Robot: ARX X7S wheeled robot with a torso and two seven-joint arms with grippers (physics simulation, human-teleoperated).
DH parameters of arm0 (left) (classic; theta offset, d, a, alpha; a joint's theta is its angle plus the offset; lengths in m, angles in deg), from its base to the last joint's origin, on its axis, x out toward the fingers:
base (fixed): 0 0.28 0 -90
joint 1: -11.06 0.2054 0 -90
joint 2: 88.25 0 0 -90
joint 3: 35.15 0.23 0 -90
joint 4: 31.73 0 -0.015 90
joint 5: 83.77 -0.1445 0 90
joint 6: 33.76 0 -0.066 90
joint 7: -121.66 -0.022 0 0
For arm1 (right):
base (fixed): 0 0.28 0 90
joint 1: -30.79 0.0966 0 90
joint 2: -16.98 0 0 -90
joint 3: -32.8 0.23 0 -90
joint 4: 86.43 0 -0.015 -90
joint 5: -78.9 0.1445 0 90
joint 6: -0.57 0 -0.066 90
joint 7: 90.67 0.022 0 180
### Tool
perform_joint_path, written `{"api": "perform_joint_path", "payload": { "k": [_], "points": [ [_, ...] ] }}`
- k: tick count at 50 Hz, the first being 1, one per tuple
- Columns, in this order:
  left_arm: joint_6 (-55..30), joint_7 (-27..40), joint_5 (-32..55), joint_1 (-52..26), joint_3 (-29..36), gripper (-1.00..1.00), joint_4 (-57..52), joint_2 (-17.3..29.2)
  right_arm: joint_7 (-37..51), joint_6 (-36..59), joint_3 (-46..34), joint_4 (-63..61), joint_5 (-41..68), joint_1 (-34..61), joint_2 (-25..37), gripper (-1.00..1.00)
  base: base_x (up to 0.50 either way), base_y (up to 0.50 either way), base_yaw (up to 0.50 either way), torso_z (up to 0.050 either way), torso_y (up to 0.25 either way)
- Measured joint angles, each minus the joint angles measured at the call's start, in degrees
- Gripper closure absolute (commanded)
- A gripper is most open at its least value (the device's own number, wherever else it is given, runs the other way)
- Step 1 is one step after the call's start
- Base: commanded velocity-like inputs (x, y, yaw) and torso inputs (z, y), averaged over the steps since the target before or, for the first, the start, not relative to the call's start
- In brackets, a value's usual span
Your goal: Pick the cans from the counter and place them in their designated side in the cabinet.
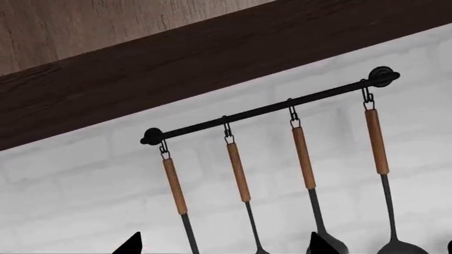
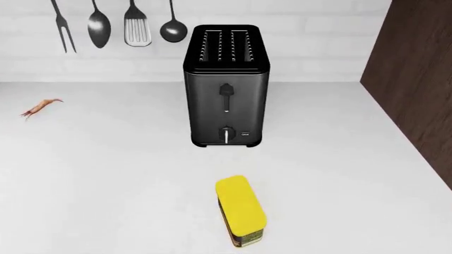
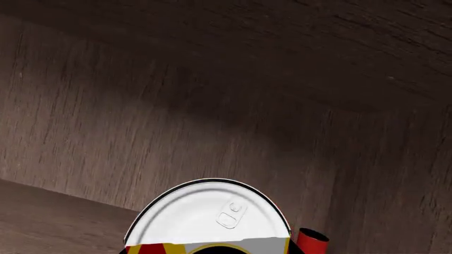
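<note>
**Cans: 1 lying on the counter, 1 showing inside dark wood walls**

The yellow-topped can [image 2: 241,210] is lying on the white counter [image 2: 106,185] at 6 o'clock in the head view, close to the counter's near edge, with bare surface opening around it on all sides. The toaster [image 2: 226,87] is standing at 12 o'clock from it, well apart. A small orange shrimp-like item [image 2: 41,107] is lying near 9 o'clock. A dark wood panel [image 2: 416,90] is closing off the counter at 3 o'clock. 4 utensils [image 2: 99,26] are hanging on the wall at 11 o'clock.

The red and yellow can [image 3: 211,225] is filling the right wrist view's lower middle, its pale pull-tab end facing the camera, brown wood walls [image 3: 177,106] enclosing it. Whether the right gripper is clasping it cannot be told; only dark fingertips are showing at its sides.

The left wrist view is showing a black rail [image 1: 268,108] carrying 4 wooden-handled utensils [image 1: 304,159] under a dark wood edge [image 1: 177,69]. 2 dark tips [image 1: 130,244] are peeking in, and the left gripper's state cannot be told.
</note>
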Motion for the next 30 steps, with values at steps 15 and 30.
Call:
{"api": "perform_joint_path", "payload": {
  "k": [15,30],
  "points": [
    [0.63,0.36,-0.4,0.1,0.22,-1.0,0.81,0.26,0.0,0.0,0.0,-0.01,0.0,0.02,0.0,1.0,0.0,0.0,0.0,0.0,0.001],
    [0.74,0.45,-0.68,0.11,0.77,-1.0,1.31,0.24,15.59,4.9,-0.24,6.7,8.19,0.44,5.73,-1.0,0.0,0.0,0.0,0.0,0.001]
  ]
}}
